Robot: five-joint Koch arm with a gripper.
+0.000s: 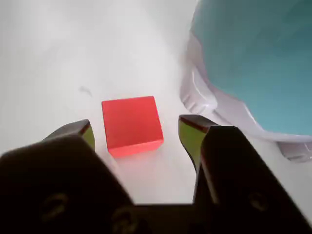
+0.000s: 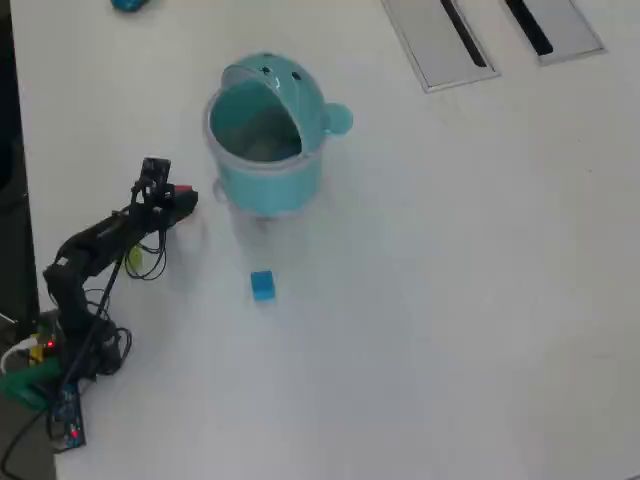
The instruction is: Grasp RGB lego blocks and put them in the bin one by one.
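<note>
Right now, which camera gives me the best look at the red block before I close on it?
The wrist view: the red block fills the middle, sitting on the table between the open gripper fingertips, beside the bin. The overhead view shows only a sliver of red at the gripper, mostly hidden by the arm.

Legible text, labels, brands, numbers, signs: none in the wrist view or the overhead view. Red block (image 1: 131, 125), lying between the fingers (image 1: 191, 136): faces plain, no lettering. Bin (image 2: 265, 135), just beyond the fingertip at the right of the wrist view: two dark dot eyes on the domed lid, a moulded face and not a readable mark; no brand or number can be made out.
</note>
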